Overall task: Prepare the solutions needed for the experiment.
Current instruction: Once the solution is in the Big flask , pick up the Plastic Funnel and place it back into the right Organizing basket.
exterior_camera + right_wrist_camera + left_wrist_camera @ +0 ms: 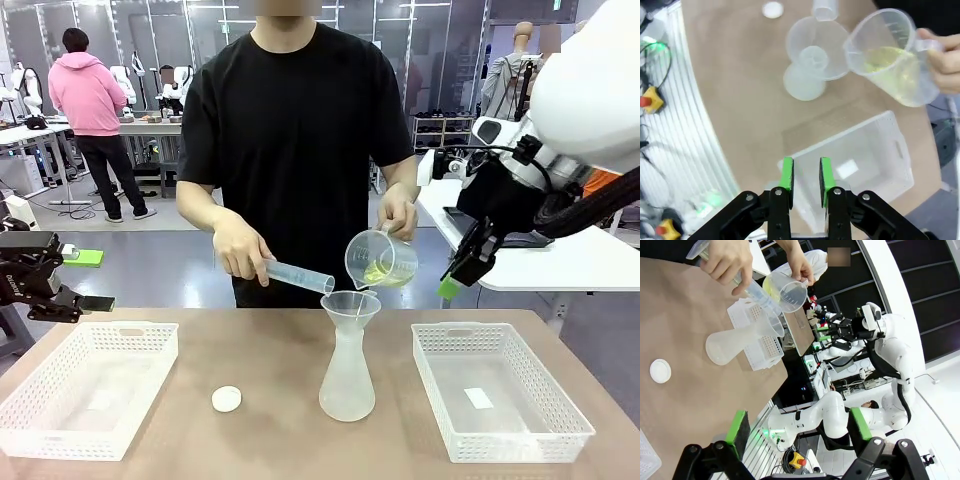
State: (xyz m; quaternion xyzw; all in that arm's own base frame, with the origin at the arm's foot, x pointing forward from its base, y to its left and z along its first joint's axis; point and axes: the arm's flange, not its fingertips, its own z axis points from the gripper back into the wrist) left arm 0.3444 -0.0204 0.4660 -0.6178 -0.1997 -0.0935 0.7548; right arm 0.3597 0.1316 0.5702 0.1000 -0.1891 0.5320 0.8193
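Across the table, a person tilts a clear beaker (380, 258) holding the pale yellow-green solutions (378, 274) (890, 67) over a funnel (350, 304) seated in a frosted flask (347, 385). Their other hand holds a measuring cylinder (298, 276) with its mouth at the funnel rim. My right gripper (455, 280) (806, 172) hovers right of the beaker, above the right basket, its green pads narrowly parted with nothing between them. My left gripper (60, 290) (799, 425) stays off the table's left edge, wide open and empty.
A white basket (60, 425) sits at the front left and another (530, 435) at the front right, a small white label lying in the right one. A small white round cap (227, 399) lies on the brown tabletop left of the flask.
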